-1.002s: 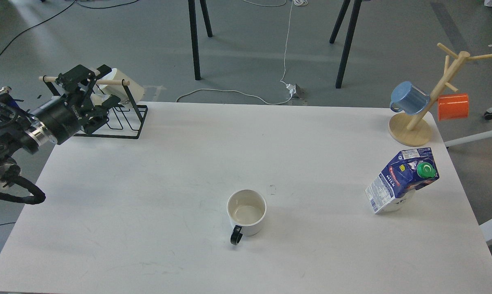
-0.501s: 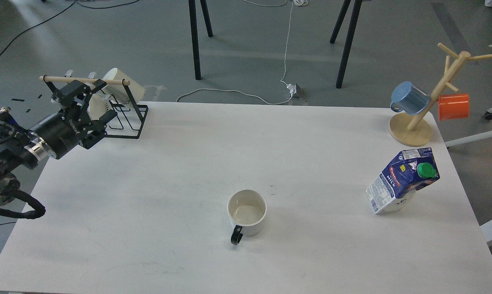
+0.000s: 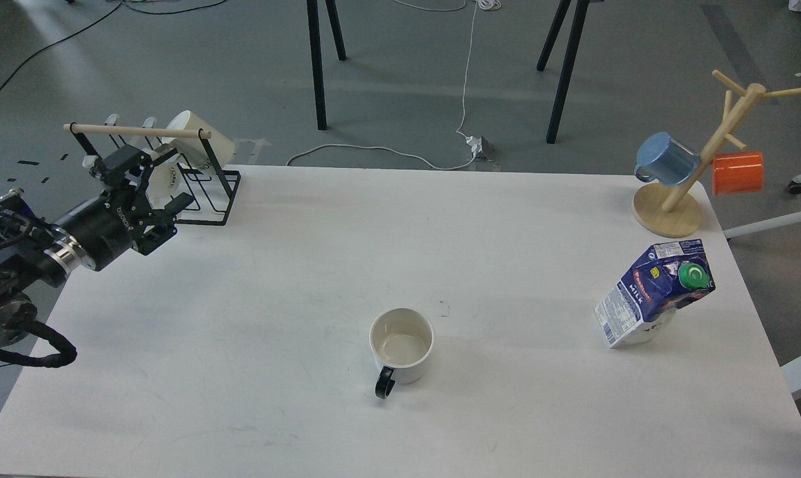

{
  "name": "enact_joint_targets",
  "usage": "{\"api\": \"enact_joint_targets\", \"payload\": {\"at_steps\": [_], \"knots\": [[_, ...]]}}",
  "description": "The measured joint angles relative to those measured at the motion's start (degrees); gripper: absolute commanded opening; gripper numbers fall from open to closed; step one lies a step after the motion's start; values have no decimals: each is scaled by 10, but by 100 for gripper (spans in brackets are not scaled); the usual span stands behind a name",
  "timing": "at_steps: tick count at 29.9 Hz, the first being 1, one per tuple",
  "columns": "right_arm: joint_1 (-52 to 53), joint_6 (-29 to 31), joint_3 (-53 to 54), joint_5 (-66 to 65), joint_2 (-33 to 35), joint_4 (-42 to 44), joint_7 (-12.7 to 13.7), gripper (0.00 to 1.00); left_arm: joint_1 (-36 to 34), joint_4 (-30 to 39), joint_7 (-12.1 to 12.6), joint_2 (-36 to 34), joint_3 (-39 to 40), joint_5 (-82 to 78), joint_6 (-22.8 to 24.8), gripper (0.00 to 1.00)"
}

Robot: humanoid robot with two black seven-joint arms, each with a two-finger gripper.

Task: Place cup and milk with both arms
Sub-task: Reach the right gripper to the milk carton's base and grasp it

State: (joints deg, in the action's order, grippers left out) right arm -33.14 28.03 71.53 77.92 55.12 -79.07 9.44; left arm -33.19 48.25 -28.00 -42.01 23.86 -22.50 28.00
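Note:
The cup (image 3: 401, 344), cream-white with a black loop handle toward me, stands upright near the middle front of the white table (image 3: 307, 239). The milk (image 3: 653, 294), a dark-blue and white carton with a green cap, stands at the right side and leans right. My left gripper (image 3: 156, 184) hovers over the table's far left edge, just in front of the black wire rack. Its jaws are open and empty. It is far from the cup. My right gripper is out of view.
A black wire rack (image 3: 204, 189) with a wooden bar holds white mugs (image 3: 198, 139) at the back left. A wooden mug tree (image 3: 673, 209) with a blue mug (image 3: 666, 159) and an orange mug (image 3: 738, 174) stands at the back right corner.
My left arm has lowered a little, still close to the rack. The cup and the milk have not moved.

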Motion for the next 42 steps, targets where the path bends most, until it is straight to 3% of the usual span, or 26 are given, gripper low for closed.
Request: {"api": "enact_joint_targets", "payload": {"at_steps": [6, 13, 21, 42], "knots": [[3, 0, -72, -21, -34, -28, -17, 99, 6, 0, 0, 2, -2, -3, 0, 92], [65, 0, -142, -103, -44, -48, -79, 99, 10, -1, 0, 3, -3, -4, 0, 93], [119, -8, -160, -146, -46, -64, -103, 99, 19, -2, 0, 3, -4, -4, 0, 93], [187, -110, -161, -189, -101, -64, -112, 99, 35, -17, 0, 3, -4, -4, 0, 94]]}}
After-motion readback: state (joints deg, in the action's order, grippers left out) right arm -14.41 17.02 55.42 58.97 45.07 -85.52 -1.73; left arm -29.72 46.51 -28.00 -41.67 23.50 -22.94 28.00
